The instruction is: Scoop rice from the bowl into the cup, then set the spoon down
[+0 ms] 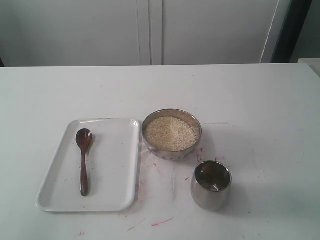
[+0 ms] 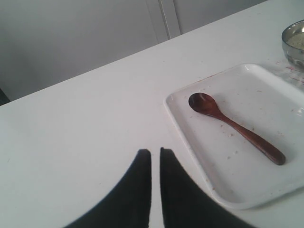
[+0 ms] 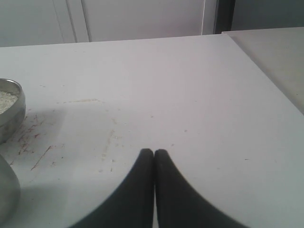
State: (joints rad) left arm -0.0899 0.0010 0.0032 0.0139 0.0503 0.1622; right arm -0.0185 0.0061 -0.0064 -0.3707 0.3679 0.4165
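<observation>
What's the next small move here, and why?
Probably ease the open left gripper toward the spoon handle. The spoon lies free on the tray, on that arm's side. The right gripper is shut, and the bowl holds plenty of rice to scoop.

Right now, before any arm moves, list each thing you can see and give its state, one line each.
spoon: lying flat on the tray, not held.
tray: flat on the table, holding only the spoon.
bowl: upright, filled with rice.
cup: upright, apart from the bowl; contents unclear.
left end effector: open, empty.
right end effector: shut, empty.
</observation>
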